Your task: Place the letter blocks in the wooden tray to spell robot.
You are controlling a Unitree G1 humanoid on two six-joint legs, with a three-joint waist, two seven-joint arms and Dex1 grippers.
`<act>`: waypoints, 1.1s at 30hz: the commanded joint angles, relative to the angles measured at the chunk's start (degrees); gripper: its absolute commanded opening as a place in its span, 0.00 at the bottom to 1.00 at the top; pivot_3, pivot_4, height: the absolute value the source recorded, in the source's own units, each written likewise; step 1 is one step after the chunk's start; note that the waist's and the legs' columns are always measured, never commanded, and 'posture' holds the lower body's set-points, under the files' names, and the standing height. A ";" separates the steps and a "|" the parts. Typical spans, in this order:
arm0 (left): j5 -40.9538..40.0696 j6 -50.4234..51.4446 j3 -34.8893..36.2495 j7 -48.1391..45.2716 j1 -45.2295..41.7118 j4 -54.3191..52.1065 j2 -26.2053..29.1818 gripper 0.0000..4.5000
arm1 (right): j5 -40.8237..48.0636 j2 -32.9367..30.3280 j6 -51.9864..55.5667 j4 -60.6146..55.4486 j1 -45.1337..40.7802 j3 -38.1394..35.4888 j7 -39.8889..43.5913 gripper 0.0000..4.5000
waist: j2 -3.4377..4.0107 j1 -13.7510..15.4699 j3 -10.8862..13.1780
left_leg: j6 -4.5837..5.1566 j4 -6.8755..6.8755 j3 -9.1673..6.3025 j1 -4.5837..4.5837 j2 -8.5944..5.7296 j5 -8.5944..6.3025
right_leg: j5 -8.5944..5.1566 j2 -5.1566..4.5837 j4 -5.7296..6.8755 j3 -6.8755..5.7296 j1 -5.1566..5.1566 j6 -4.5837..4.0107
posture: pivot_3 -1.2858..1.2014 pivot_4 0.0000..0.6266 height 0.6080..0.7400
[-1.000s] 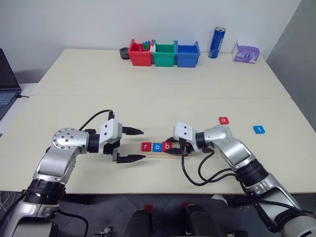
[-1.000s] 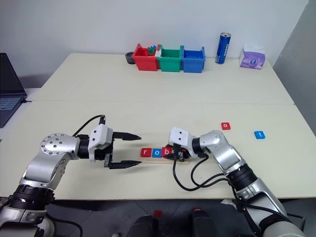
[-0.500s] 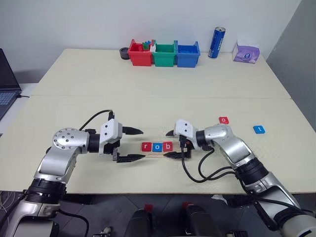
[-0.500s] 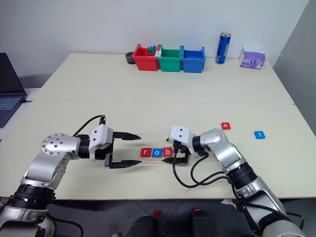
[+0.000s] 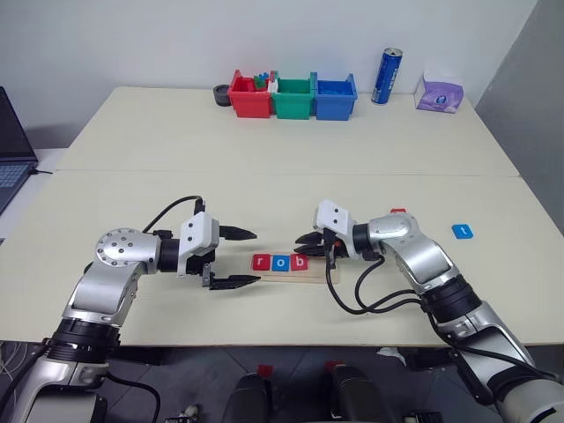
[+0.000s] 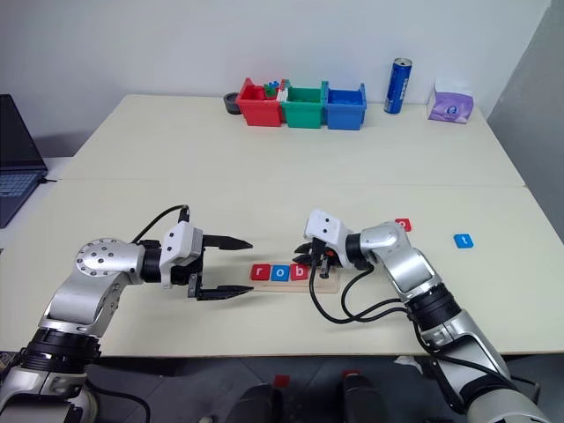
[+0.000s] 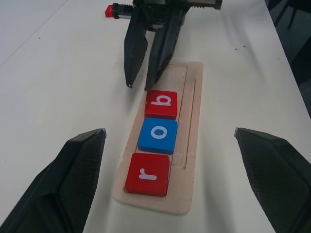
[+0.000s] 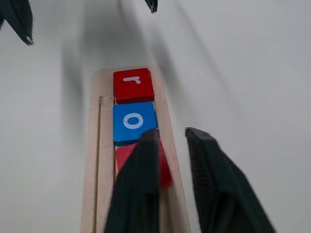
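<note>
In the left eye view, at lower centre, we see the wooden tray [image 5: 295, 269] holding the red r [image 5: 261, 262], blue o [image 5: 280, 262] and red b [image 5: 299, 261]. The right gripper [image 5: 307, 242] is slightly open and empty above the b; the left gripper [image 5: 248, 258] gapes, empty. A blue t [image 5: 463, 231] lies at right.

In the left wrist view, we see the three blocks in a row at centre.
</note>
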 commanded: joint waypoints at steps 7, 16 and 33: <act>-0.03 -0.86 0.43 0.09 -1.03 -0.65 -0.06 1.00 | -4.11 2.36 -6.81 4.25 -1.56 0.53 -3.96 0.00 | 0.00 -0.02 0.00 | 0.00 0.00 0.00 0.00 0.00 0.00 | 0.00 0.00 0.00 0.01 -0.01 0.00 | 0.52 0.24 1.00; -0.08 -0.89 0.42 0.09 -1.03 -0.80 -0.11 1.00 | -6.52 2.41 -10.78 6.97 -2.08 1.20 -4.11 0.00 | 0.00 -0.02 0.00 | 0.00 0.00 0.00 0.00 0.00 0.00 | 0.00 0.00 0.00 0.02 -0.01 0.00 | 0.52 0.24 1.00; 0.10 -1.05 0.15 -0.04 -1.67 -0.47 -0.28 1.00 | -5.97 1.56 -8.77 2.35 -0.11 1.42 0.08 0.00 | 0.00 -0.01 0.00 | 0.00 0.00 -0.01 0.00 0.01 0.00 | 0.00 0.00 0.01 0.01 -0.01 0.00 | 0.52 0.24 1.00</act>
